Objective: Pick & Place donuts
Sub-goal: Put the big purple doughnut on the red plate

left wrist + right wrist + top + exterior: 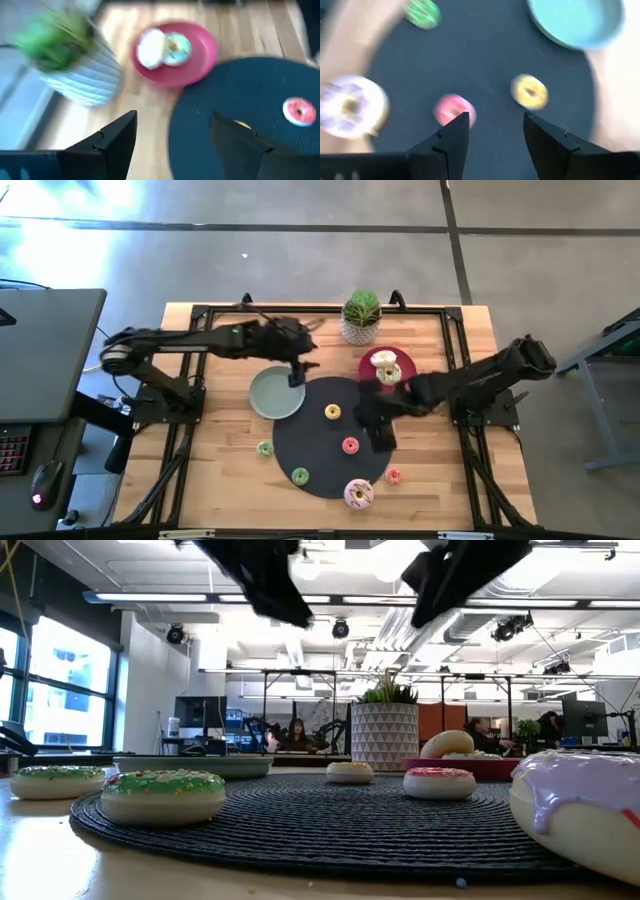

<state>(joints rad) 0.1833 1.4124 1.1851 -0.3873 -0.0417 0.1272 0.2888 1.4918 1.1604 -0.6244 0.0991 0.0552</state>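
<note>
Several toy donuts lie flat on a round dark mat [320, 435] and around it. On the mat are a yellow one [332, 412], a red one [350, 445] and a green one [300, 475]. A large pink-iced one [358, 494] sits at its near edge. Another green one [265, 448] and a small orange one [393, 475] rest on the wood. Two iced donuts [385, 365] lie on the pink-red plate [400, 380]. My left gripper [297, 372] [172, 145] hovers open at the sage-green plate's right rim. My right gripper [376, 428] [495, 135] hovers open above the mat, near the red donut [451, 109].
A sage-green plate [272, 393] lies left of the mat. A potted plant [361, 317] stands at the far edge beside the pink-red plate. Dark frame rails [190, 380] run along both sides of the table. Bare wood shows at the near left [215, 480] and near right.
</note>
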